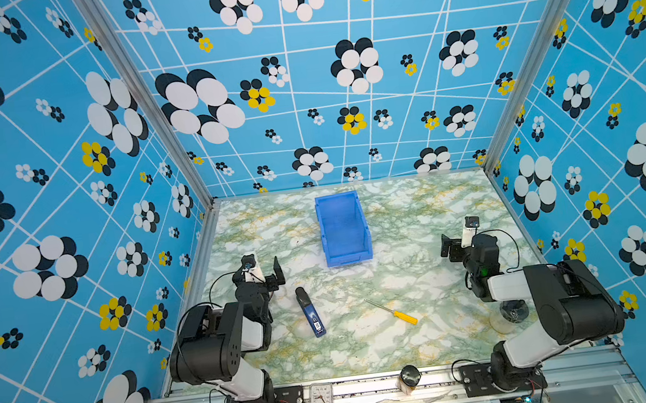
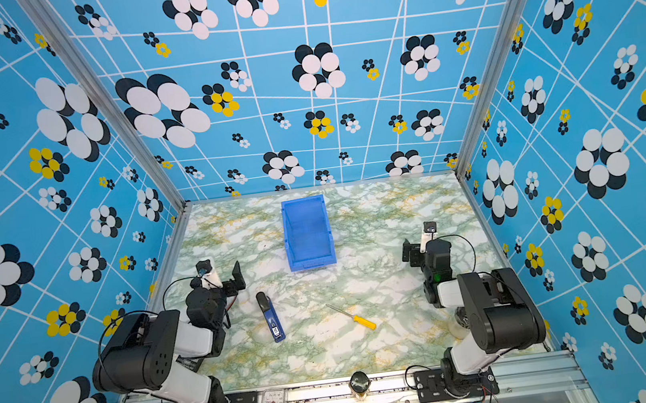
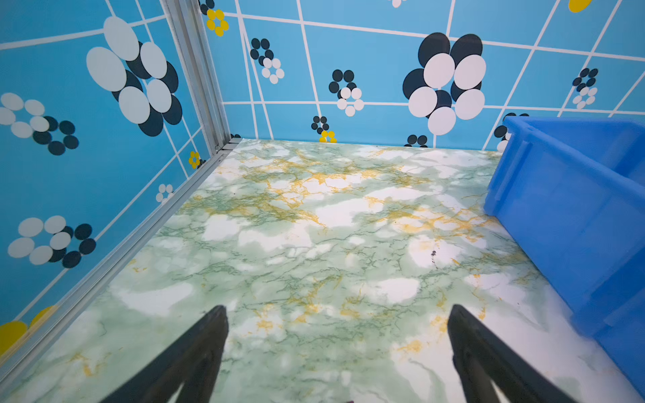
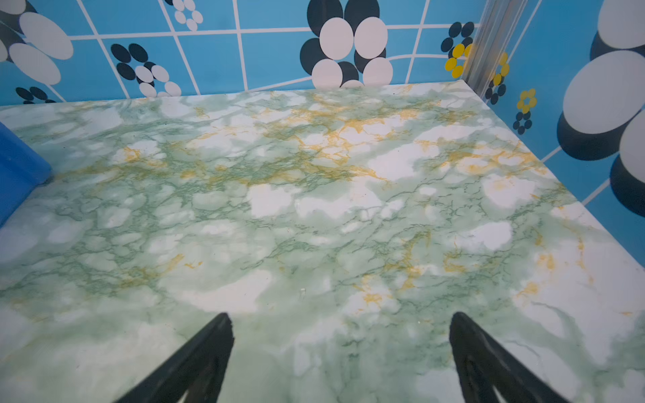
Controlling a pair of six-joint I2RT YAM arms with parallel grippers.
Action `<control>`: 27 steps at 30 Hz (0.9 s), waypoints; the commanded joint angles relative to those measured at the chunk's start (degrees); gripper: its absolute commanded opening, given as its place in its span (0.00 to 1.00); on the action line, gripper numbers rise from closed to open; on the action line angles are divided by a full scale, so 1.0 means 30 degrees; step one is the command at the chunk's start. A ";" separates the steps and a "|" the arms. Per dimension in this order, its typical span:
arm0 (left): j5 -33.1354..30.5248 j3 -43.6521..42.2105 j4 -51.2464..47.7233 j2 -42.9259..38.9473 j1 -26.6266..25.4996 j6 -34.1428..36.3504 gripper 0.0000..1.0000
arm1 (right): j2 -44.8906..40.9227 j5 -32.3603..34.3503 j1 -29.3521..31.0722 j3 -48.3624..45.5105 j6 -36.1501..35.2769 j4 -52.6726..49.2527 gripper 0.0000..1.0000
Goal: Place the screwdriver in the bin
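Note:
The screwdriver, with a yellow-orange handle and a thin silver shaft, lies flat on the marble table, right of centre near the front. The blue bin stands empty at the middle back; its side wall shows in the left wrist view and a corner in the right wrist view. My left gripper hovers open, front left of the bin. My right gripper is open too, right of the bin. Both are empty and well away from the screwdriver.
A blue-and-black handheld device lies left of the screwdriver. On the front rail sit a small clock and a dark-capped jar. A clear container stands under the right arm. Patterned walls enclose the table on three sides.

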 commanded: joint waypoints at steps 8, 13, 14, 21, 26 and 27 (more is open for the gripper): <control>0.0196 -0.0301 0.0498 0.0295 -0.0049 0.0277 0.99 | -0.0286 -0.0094 -0.0090 0.0371 -0.0155 -0.0325 0.99; 0.0192 -0.0301 0.0515 0.0293 -0.0057 0.0274 0.99 | -0.0288 -0.0101 -0.0092 0.0371 -0.0155 -0.0323 0.99; 0.0194 -0.0293 0.0513 0.0295 -0.0042 0.0289 0.99 | -0.0286 -0.0091 -0.0090 0.0356 -0.0154 -0.0332 0.99; 0.0972 -0.0301 0.0494 0.0296 -0.0044 0.0477 0.99 | -0.0261 -0.0080 -0.0092 0.0340 -0.0107 -0.0274 0.99; 0.2397 -0.0372 0.0605 0.0296 -0.0042 0.0916 0.99 | -0.0285 -0.0100 -0.0090 0.0353 -0.0097 -0.0280 0.99; 0.2810 -0.0359 0.0603 0.0328 -0.0042 0.1071 0.99 | -0.0272 -0.0102 -0.0092 0.0349 -0.0096 -0.0265 0.99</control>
